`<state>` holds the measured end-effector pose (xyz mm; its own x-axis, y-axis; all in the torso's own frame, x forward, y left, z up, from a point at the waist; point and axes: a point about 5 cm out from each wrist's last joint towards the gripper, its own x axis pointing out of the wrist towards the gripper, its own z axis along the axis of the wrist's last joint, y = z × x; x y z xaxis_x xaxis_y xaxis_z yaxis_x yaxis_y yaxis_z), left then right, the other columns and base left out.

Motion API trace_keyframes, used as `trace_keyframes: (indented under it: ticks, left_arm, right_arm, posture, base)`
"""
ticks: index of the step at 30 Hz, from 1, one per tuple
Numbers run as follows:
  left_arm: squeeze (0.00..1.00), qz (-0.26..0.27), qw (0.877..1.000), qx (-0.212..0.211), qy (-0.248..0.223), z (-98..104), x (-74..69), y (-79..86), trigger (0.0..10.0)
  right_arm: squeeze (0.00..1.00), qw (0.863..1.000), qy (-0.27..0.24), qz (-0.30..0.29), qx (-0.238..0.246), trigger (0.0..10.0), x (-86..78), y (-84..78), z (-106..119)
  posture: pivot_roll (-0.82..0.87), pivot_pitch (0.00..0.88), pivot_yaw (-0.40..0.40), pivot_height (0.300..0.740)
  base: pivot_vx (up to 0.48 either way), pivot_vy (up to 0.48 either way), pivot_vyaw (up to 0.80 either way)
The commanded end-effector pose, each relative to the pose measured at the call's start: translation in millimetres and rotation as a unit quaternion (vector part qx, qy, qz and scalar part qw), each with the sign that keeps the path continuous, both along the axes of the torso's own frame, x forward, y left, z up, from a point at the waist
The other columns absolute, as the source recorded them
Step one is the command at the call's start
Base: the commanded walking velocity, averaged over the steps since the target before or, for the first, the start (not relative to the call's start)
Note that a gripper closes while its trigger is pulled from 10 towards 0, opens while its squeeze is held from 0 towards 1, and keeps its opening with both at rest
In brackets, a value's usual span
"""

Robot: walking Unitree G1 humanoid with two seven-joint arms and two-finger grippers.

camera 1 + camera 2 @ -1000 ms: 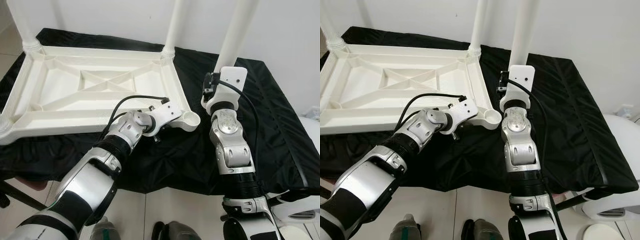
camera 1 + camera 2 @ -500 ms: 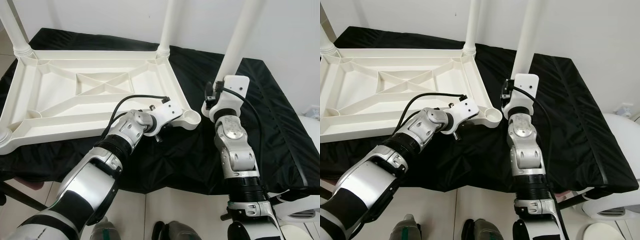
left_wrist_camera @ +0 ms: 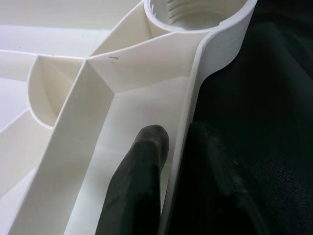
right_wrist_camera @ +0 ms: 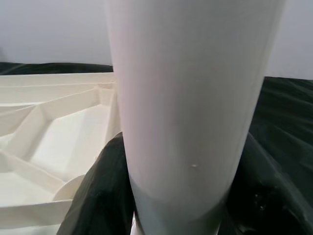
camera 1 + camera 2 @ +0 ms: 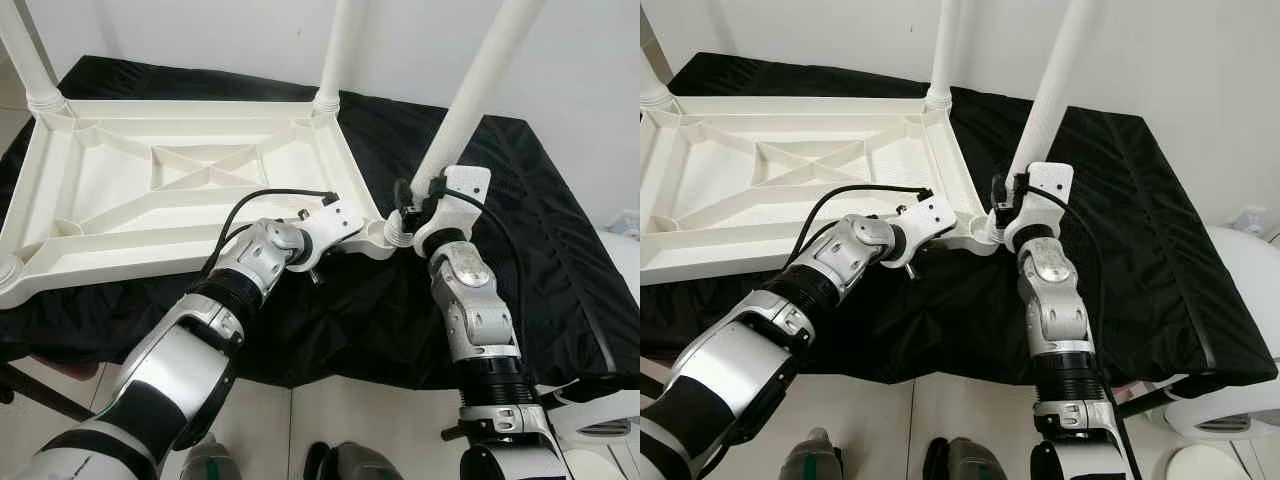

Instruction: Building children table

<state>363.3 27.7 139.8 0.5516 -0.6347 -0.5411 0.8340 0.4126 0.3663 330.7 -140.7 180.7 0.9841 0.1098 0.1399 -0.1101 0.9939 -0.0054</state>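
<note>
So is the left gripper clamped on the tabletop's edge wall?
Yes, the left gripper has one of its fingers on each side of the tabletop rim.

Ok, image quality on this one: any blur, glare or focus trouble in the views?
Left and right eye views: sharp and evenly lit, the white tabletop bright but its ribs readable, the black cloth showing folds. Left wrist view: the near black finger is soft, the threaded socket crisper. Right wrist view: the table leg is close and featureless, the fingers dark and blurred.

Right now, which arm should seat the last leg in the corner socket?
Right. The right gripper already clamps the leg at the socket; the left gripper pinches the tabletop rim, steadying it.
</note>
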Motion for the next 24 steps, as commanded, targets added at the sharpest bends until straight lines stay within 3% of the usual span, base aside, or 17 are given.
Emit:
trace_keyframes:
  ticks: [1, 24]
  left_arm:
    - [0.00, -0.011, 0.999, -0.024, -0.036, 18, 2.2, -7.4, 10.0]
    - [0.00, -0.013, 0.999, -0.030, -0.042, 21, 1.1, -8.9, 10.0]
  right_arm:
    - [0.00, 1.000, 0.001, 0.009, 0.001, 10.0, -0.6, -3.1, -3]
    - [0.00, 0.997, 0.023, 0.058, 0.043, 10.0, 9.5, -4.4, -27]
  posture:
    - [0.06, 0.049, -0.110, 0.740]
    - [0.07, 0.048, -0.111, 0.740]
  base:
    - [0.000, 0.000, 0.00]
    - [0.000, 0.000, 0.00]
